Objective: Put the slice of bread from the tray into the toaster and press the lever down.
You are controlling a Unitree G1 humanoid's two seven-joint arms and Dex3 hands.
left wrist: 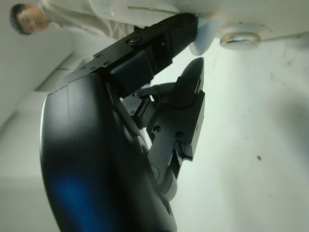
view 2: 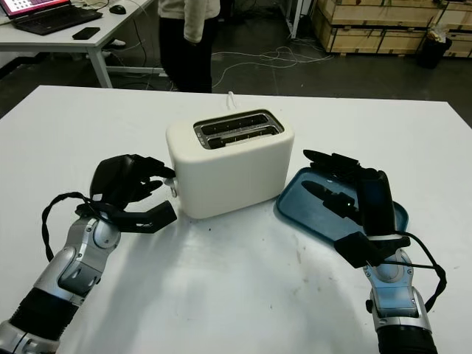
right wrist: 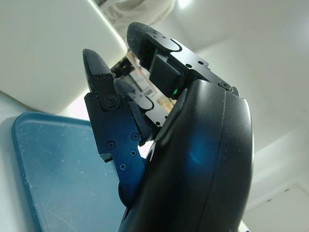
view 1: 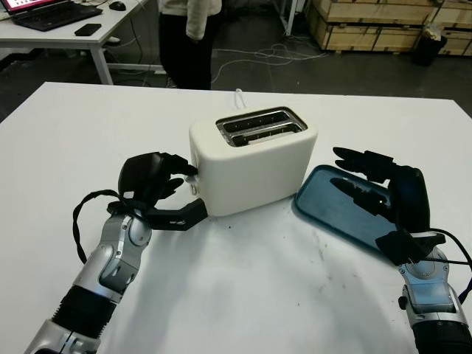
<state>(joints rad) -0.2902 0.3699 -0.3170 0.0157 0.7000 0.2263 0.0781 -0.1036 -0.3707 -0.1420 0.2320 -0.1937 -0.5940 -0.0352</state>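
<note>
Left hand is at the toaster's end face, fingers curled around the lever, gripping or pressing it. Whether the lever is fully down can't be told. Bread slice: none lies on the tray, whose blue surface is bare. The toaster slots look dark with wire guides; whether a slice sits inside can't be told from here, but judging by the bare tray it probably does.

Handling, as judgement: the lever is a small stiff tab on a spring, needs a firm straight push down from on top until it latches; fingertip contact is enough, and slipping off sideways is the risk. The toaster looks light and smooth-sided, so it may slide or tip on the table if pushed off-axis. Bread itself would be soft, light, crumbly, best pinched by its edges.

Right hand is open, holding nothing, hovering over the tray just beside the toaster's other end.

Farther out from the toaster: white cord runs off its back, a person stands beyond the table's far edge, with a desk and laptop and wooden crates behind.
</note>
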